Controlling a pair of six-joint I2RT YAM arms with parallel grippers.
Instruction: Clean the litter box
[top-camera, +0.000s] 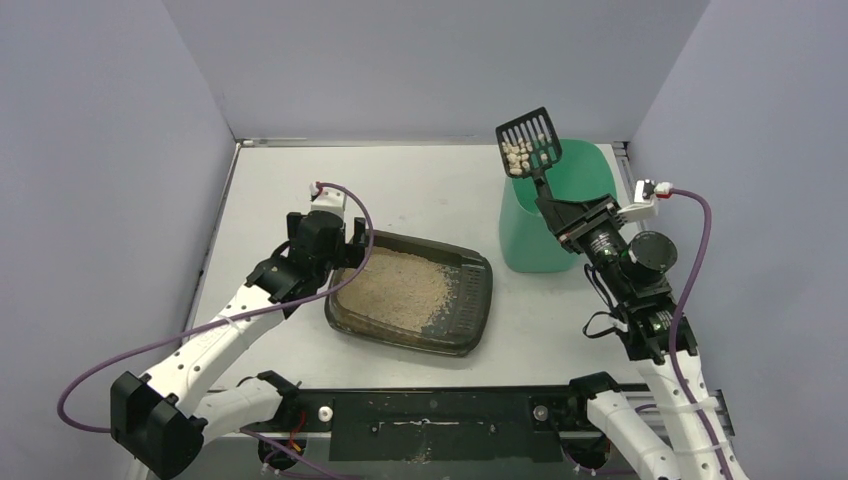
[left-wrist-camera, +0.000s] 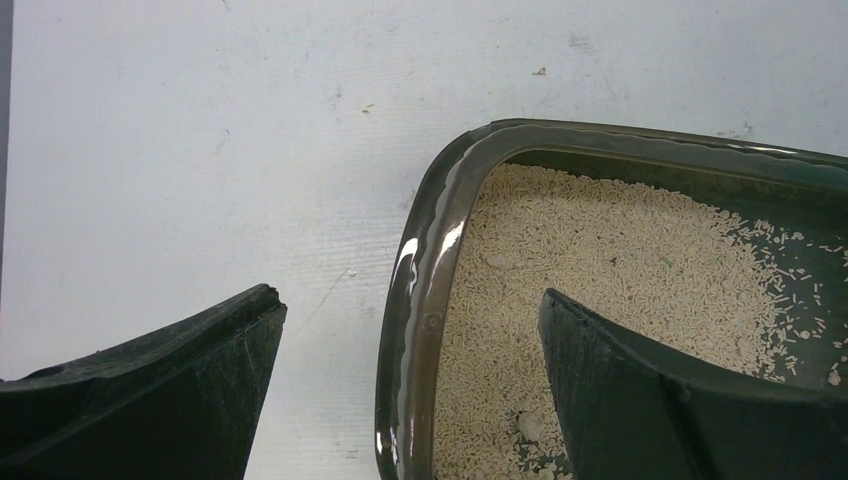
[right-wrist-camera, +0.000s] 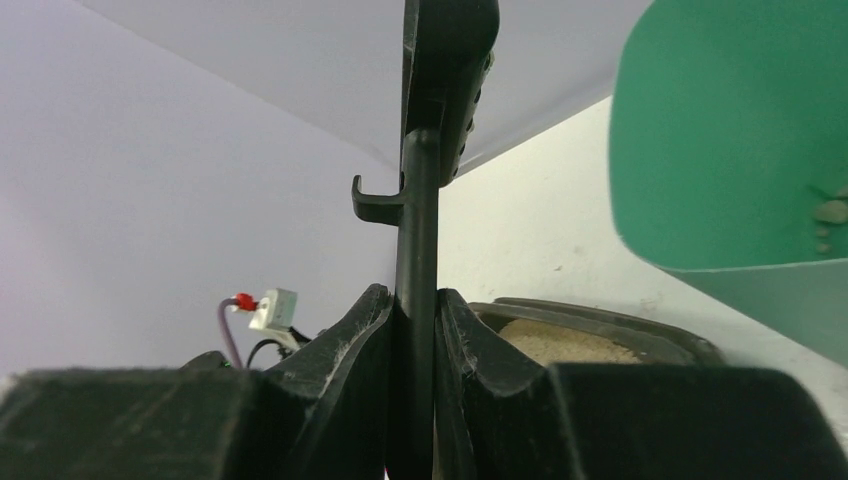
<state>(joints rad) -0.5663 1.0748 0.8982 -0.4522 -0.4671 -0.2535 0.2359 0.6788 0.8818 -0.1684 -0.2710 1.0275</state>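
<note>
Seen from above, the litter box (top-camera: 484, 290) sits near the middle of the surface (top-camera: 420, 190), with its granules (top-camera: 395, 285) banked toward its 9 o'clock side. The bin (top-camera: 530, 235) stands at 2 o'clock from it, apart. The scoop (top-camera: 530, 143), carrying lumps (top-camera: 518, 153), hangs above the bin's 11 o'clock rim in the right end effector (right-wrist-camera: 413, 300) (clamped on the handle). The left end effector (left-wrist-camera: 405, 298) straddles the box's 10 o'clock rim, one finger (left-wrist-camera: 650, 400) inside and the other outside.

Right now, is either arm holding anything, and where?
Right gripper holds the scoop by its handle. Left gripper holds nothing: its jaws are open, straddling the litter box rim.
</note>
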